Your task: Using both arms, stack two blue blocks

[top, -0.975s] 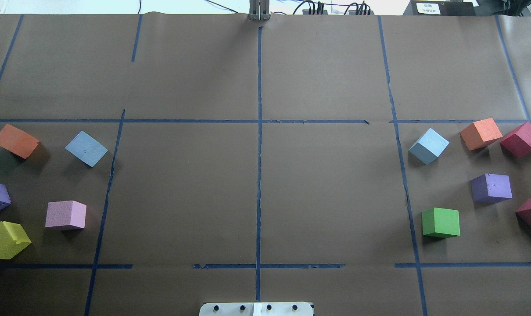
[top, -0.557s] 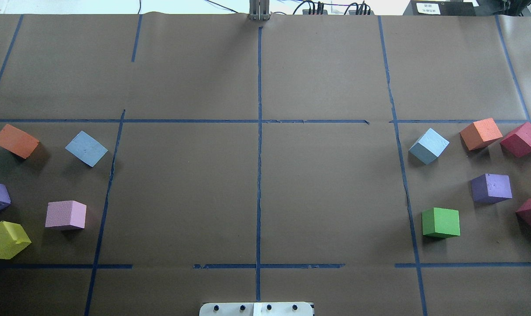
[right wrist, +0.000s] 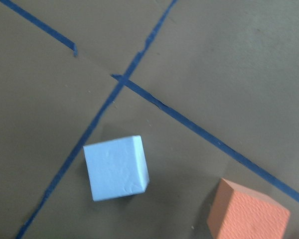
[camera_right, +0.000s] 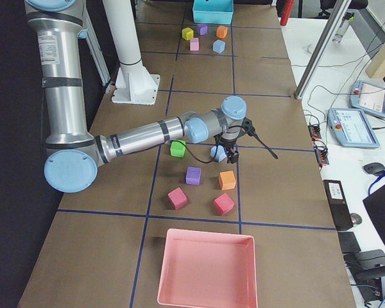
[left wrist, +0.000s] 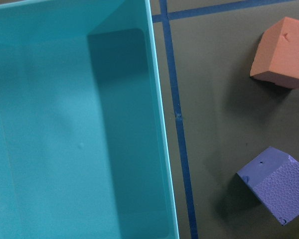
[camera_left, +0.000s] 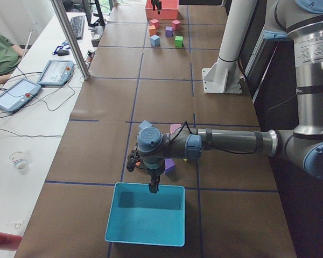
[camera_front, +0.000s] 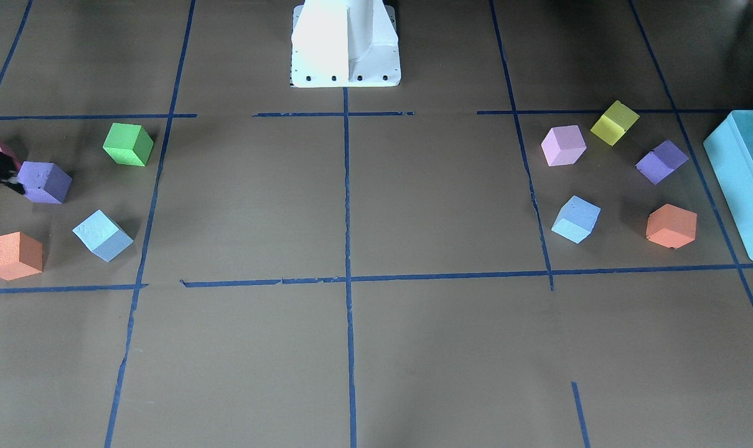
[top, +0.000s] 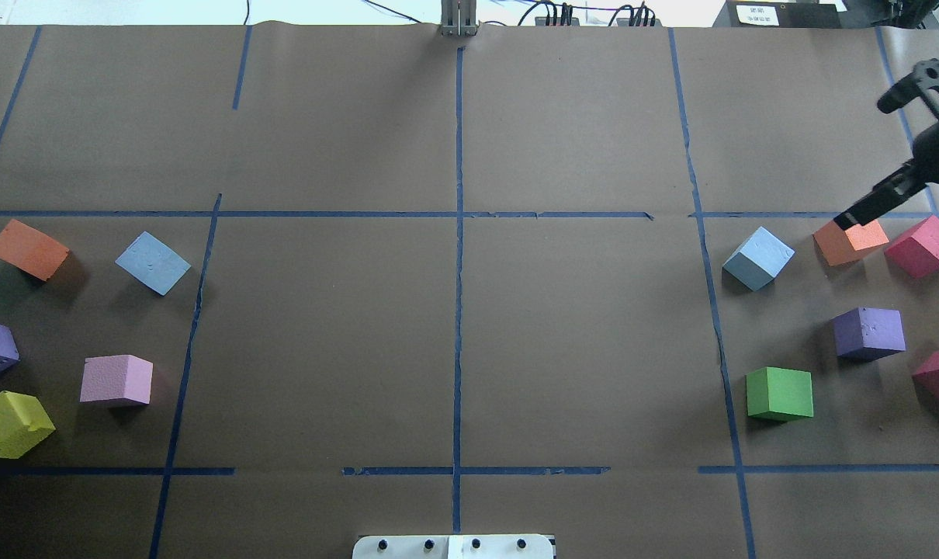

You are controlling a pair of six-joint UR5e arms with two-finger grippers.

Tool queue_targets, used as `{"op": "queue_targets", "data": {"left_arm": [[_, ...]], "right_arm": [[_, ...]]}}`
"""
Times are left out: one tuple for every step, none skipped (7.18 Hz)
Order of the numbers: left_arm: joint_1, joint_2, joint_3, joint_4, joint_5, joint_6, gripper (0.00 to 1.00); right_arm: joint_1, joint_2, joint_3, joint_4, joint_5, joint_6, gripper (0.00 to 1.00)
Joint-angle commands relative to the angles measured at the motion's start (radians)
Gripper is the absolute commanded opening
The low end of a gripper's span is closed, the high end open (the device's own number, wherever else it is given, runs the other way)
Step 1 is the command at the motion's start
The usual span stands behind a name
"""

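The right arm looks to be starting its reach for a block, so the job is to carry the right claw over the right-side blue block, turn the wrist until the jaws face two flat sides (the cube sits skewed to the tape lines), then come straight down. It should keep off the orange cube, which sits just beside it. That claw is spread wide and holds nothing. It hangs near the far edge of the orange cube, and the blue block rests on the desk further toward the centre line and a little closer to the robot.

The left-side blue block lies untouched near the tape line. The left claw hangs at the rim of the teal box, well apart from that block. Whether it is spread or closed I cannot tell
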Motion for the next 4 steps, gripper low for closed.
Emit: {"op": "queue_targets", "data": {"left_arm": [[0.000,0.000,0.001,0.000,0.000,0.000,1.00],[0.000,0.000,0.002,0.000,0.000,0.000,1.00],[0.000,0.000,0.002,0.000,0.000,0.000,1.00],[0.000,0.000,0.007,0.000,0.000,0.000,1.00]], "right_arm": [[-0.104,0.104,-0.075,0.018,-0.086,0.018,1.00],[-0.129,0.109,-0.090,0.016,-0.110,0.018,1.00],[-0.149,0.101,-0.106,0.016,-0.115,0.017,1.00],[-0.164,0.101,-0.139,0.018,-0.120,0.017,1.00]]}}
